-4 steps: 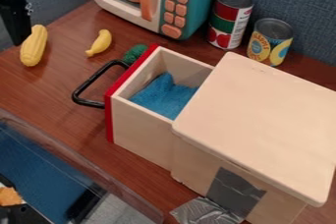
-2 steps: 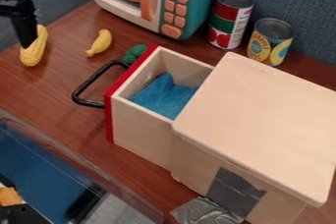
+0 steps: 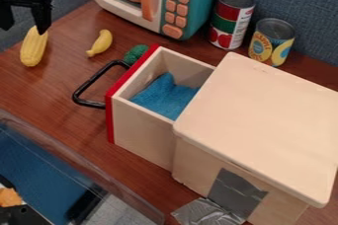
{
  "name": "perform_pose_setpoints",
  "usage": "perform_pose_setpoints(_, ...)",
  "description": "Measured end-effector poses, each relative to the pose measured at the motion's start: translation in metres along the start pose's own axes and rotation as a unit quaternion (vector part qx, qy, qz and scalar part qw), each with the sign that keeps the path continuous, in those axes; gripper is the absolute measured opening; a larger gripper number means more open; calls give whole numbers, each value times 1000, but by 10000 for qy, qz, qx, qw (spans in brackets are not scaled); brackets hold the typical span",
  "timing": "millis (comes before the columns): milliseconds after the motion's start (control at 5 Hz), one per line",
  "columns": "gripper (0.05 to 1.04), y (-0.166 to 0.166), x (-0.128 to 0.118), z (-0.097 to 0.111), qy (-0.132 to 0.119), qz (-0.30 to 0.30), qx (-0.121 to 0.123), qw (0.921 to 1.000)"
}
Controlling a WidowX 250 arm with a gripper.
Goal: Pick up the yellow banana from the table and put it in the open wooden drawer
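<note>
Rightward has gone the black pincer (image 3: 25,29) at the far left, its two fingers spread wide. Right by it, the yellow corn cob (image 3: 33,49) lies on the wooden desk (image 3: 63,83), left of the little banana (image 3: 100,43).

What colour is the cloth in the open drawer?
The cloth is blue, clearest in the camera view.

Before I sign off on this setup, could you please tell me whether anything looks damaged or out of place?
The grey patch on the box and the crumpled tape at its foot look odd, like a makeshift fix. The drawer also stands open, a blue cloth inside. I see no spill.
</note>
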State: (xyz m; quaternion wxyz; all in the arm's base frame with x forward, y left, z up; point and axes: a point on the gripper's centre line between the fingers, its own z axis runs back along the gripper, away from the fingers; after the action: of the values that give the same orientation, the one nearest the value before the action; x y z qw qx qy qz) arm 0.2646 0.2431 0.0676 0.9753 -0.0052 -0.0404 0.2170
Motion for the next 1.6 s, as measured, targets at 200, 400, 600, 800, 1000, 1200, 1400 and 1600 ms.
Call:
perform_pose_setpoints(200,1000,-7,22,-13,144,107,-132,9998)
perform_pose_setpoints(400,1000,-31,35,-11,83,38,-223,9997)
perform_pose_setpoints(600,1000,-53,40,-12,70,-94,-241,9996)
perform_pose_setpoints(800,1000,-77,43,-18,-12,-265,-225,9994)
perform_pose_setpoints(1000,1000,-88,45,-25,-165,-310,-140,9993)
perform_pose_setpoints(1200,1000,-94,50,-39,-245,-315,-95,9992)
perform_pose_setpoints(1400,1000,-94,51,-51,-203,-382,-5,9991)
perform_pose_setpoints(1600,945,-91,59,-64,-151,-325,-20,9994)
